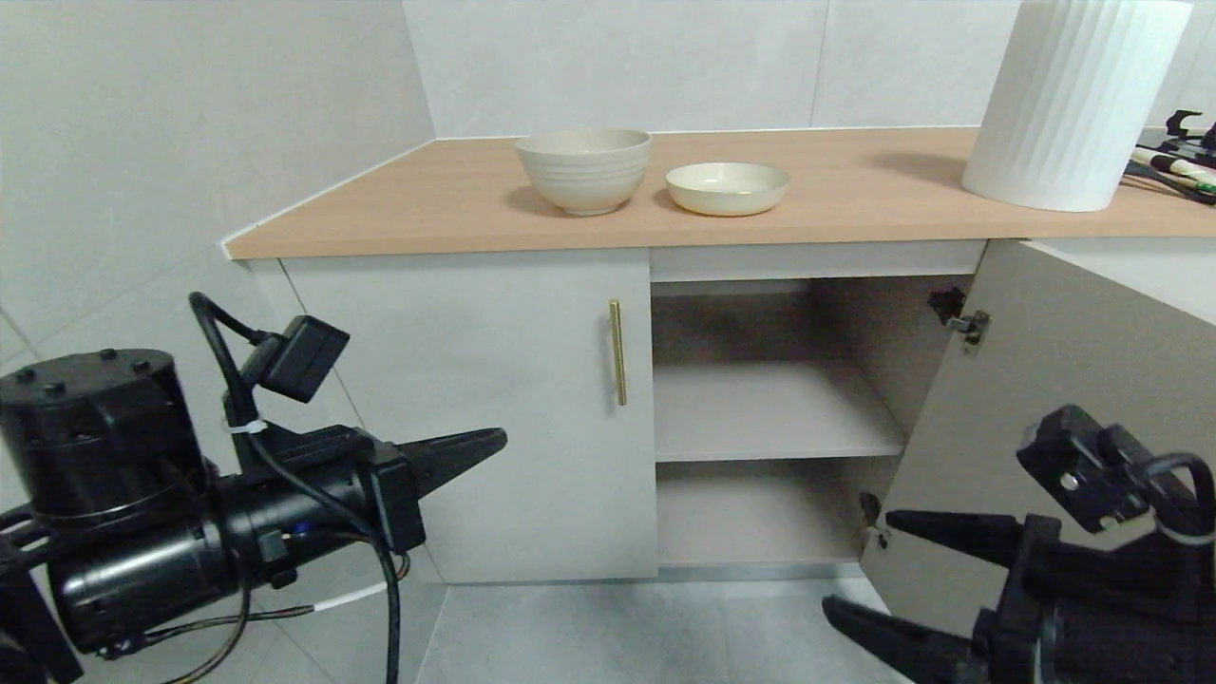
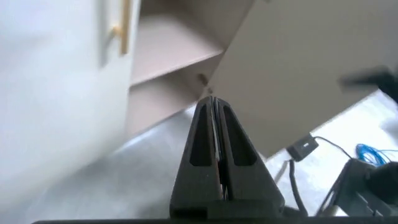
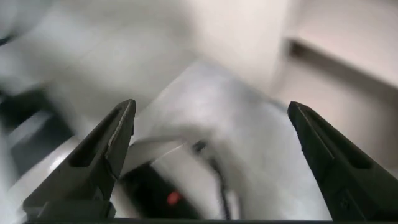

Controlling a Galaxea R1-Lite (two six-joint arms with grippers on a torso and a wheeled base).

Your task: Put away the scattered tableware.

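My left pincer [image 1: 489, 439] sits low at 8 o'clock of the head view. It is clenched on nothing, tips pressed together, in front of the left door [image 1: 475, 380], which is shut. My right pincer [image 1: 860, 562] is low at 4 o'clock, released wide and empty, just before the right door [image 1: 1064, 342], which is swung open. The tableware is up on the counter [image 1: 855, 204] at 12 o'clock: a bowl [image 1: 583, 169] and a dish [image 1: 728, 187] near the counter's middle, apart from each other, both upright and untouched. Below them the cupboard [image 1: 741, 328] shows a shelf [image 1: 769, 408] inside. I judge the opening done and the first pick not yet begun. Next I would raise an arm to counter height. The right, already spread, seems handier for the dish. It would need to take the rim edge-on from the 3 o'clock side, then lower the dish toward the shelf at 6 o'clock. On the way it must keep off the right door and the vase [image 1: 1078, 100] at 2 o'clock.
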